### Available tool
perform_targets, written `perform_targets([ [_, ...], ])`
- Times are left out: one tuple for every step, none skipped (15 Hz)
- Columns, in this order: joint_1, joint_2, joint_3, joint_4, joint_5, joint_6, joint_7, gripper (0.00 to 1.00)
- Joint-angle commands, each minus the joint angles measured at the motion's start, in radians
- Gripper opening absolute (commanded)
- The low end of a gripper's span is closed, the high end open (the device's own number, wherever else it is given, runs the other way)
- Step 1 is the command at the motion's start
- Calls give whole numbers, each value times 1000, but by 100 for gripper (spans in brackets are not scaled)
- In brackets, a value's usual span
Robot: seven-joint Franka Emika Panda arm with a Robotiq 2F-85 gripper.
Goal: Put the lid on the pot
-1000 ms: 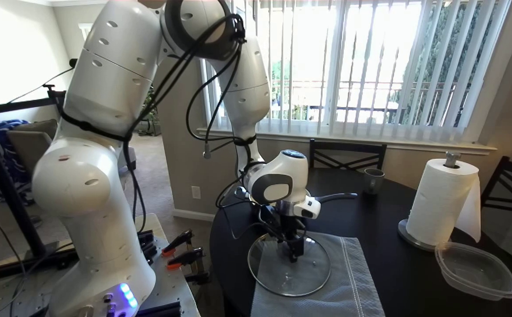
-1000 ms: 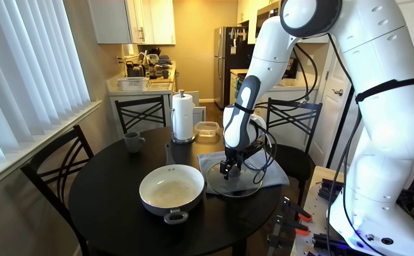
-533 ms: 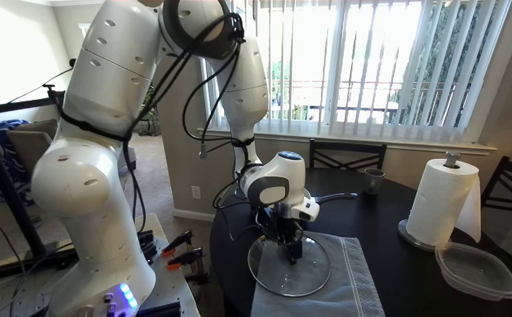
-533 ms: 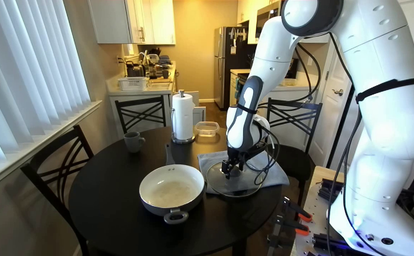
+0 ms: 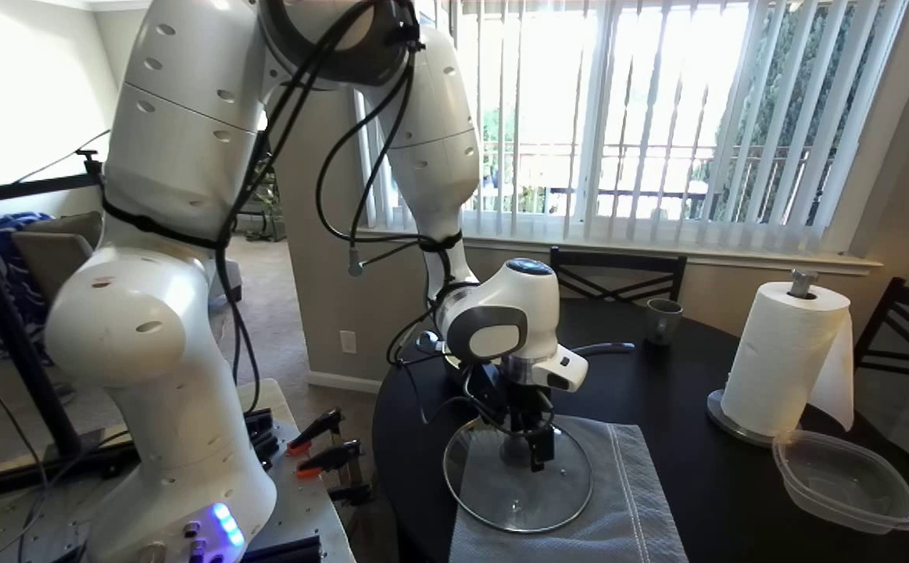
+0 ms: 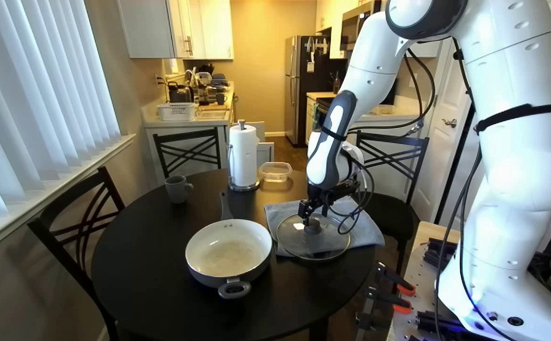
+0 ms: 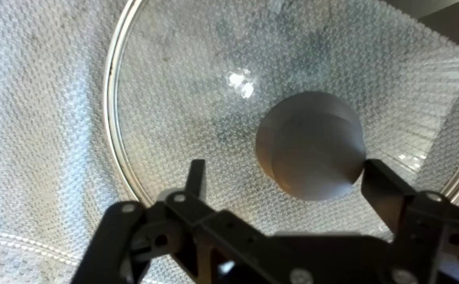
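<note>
Evidently my gripper has nudged, not grasped: its fingers stand spread (image 7: 284,163), and the fingertip (image 7: 381,177) at the right of the wrist frame seems to touch the knob (image 7: 310,148). In half a second the lid (image 5: 517,496) and the cloth (image 5: 610,500) under it have slid slightly rightward in both exterior views, away from the uncovered pot (image 6: 229,248), left of centre. I judge I should centre on the knob before pinching.

texts: none legible | labels, brands: none legible | numbers, signs: none legible (any view)
</note>
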Motion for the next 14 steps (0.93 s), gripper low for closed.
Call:
perform_targets([
  [-39,-34,19,6,22,-75,-47,100],
  [-44,-37,20,12,22,-99,-53,100],
  [-44,-37,17,21,19,-124,-57,100],
  [-47,-37,19,31,14,-153,-71,100],
  [-46,-37,16,39,11,-175,-81,100],
  [-43,-34,13,50,6,-196,-90,100],
  [-44,-34,14,58,6,-215,-102,100],
  [-38,-28,10,70,1,-234,-108,100],
  [-35,-24,9,80,-1,-251,-115,100],
  [-35,-23,10,88,-2,-265,-124,100],
  [-34,-20,10,96,-3,-279,-131,100],
  [-41,-18,18,104,2,-294,-151,100],
  [-40,-14,19,113,2,-309,-160,100],
  [-39,-9,20,121,1,-322,-168,100],
])
